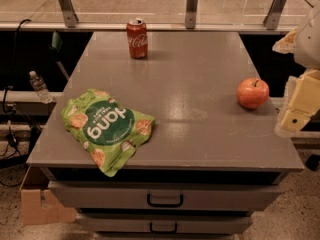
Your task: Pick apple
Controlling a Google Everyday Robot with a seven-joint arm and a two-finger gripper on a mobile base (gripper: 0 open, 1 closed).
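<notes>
The apple [253, 93] is round and orange-red with a short stem. It sits on the grey table top [190, 84] near the right edge. My gripper [299, 106] shows at the right edge of the view, cream-coloured, just right of the apple and off the table's side. It is apart from the apple and holds nothing that I can see.
A red soda can [137, 38] stands at the back of the table. A green snack bag [108, 129] lies at the front left. Drawers with dark handles [165, 200] are below the top. A water bottle [39, 87] and a cardboard box [40, 201] are at the left.
</notes>
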